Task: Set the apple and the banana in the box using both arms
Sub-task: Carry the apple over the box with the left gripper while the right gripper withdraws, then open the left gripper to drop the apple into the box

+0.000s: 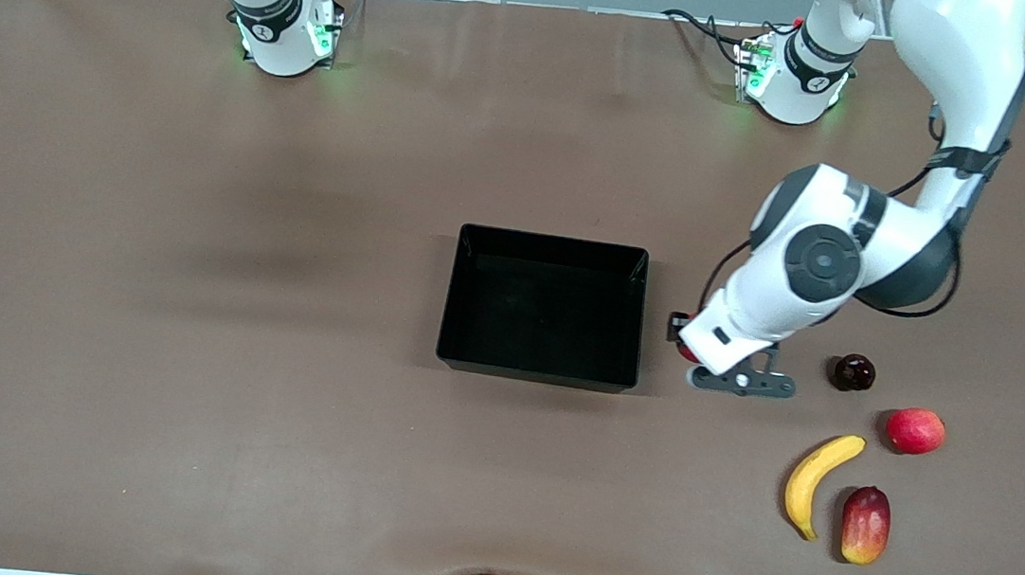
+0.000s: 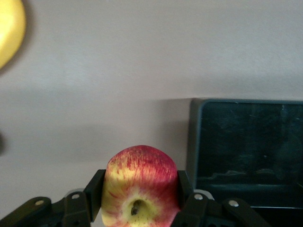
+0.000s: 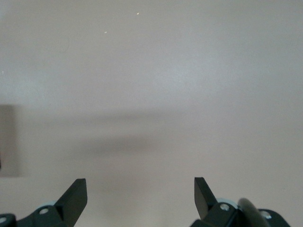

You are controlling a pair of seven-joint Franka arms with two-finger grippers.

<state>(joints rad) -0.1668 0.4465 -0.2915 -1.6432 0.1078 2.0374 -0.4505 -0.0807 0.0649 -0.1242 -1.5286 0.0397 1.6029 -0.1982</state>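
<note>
My left gripper (image 1: 686, 346) is shut on the apple (image 2: 140, 165), a small red apple with yellow streaks, held between both fingers with its dimple toward the camera. Only a red sliver of the apple (image 1: 685, 352) shows in the front view. The gripper is over the table just beside the black box (image 1: 551, 240), toward the left arm's end; the box (image 2: 246, 142) is empty. The yellow banana (image 1: 817, 481) lies on the table nearer the front camera. My right gripper (image 3: 140, 189) is open and empty over bare table; part of it shows at the left edge of the front view.
A small dark red fruit (image 1: 852, 372), a pinkish-red round fruit (image 1: 915, 431) and a red-yellow mango (image 1: 866, 525) lie around the banana toward the left arm's end. A yellow edge, likely the banana (image 2: 7, 28), shows in the left wrist view.
</note>
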